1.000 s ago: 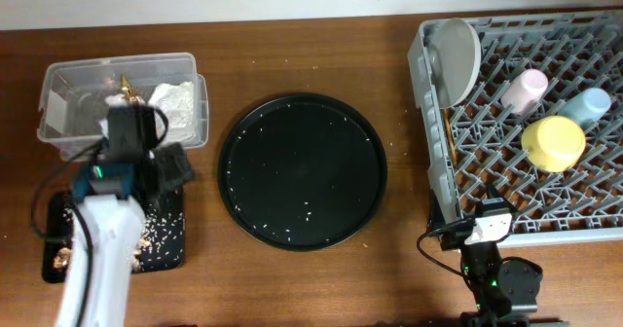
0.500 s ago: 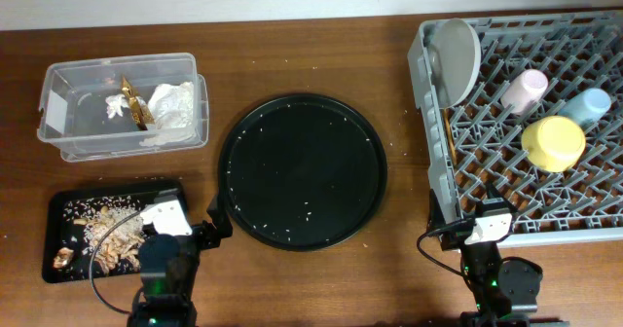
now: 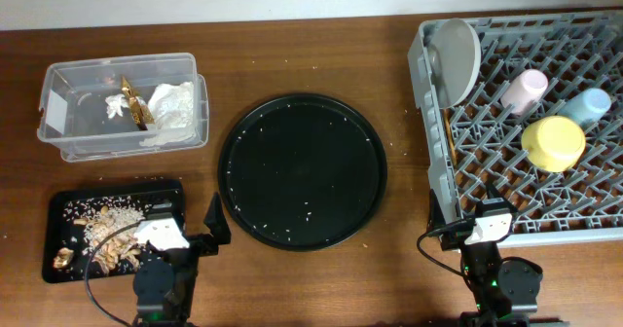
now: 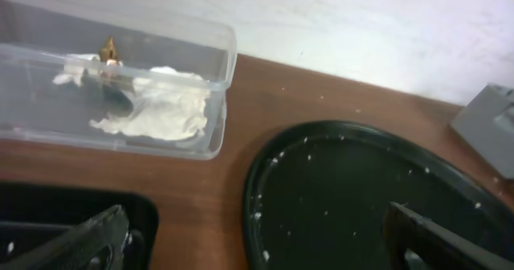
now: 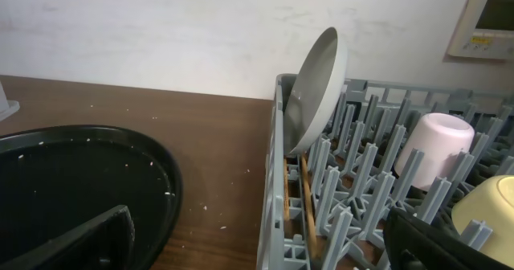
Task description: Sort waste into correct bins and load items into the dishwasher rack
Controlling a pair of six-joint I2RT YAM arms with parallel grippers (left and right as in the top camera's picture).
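- Napkins (image 3: pixel 173 101) lie in the clear box (image 3: pixel 60 142), food scraps (image 3: pixel 102 232) in the small black tray (image 3: pixel 117 183).
- Plate (image 3: pixel 456 59) and pink cup (image 3: pixel 524 89) stand in the rack (image 3: pixel 421 123).
- Left end effector (image 4: pixel 257 246) and right end effector (image 5: pixel 257 242) gape empty; bumping the rack might topple the leaning plate.

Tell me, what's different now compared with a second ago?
The left arm pulled back from over the clear box to the table's near edge; its fingers are open, holding nothing. The napkins and wrapper in the box now show fully. The right arm, round tray, black tray and loaded rack stayed put.
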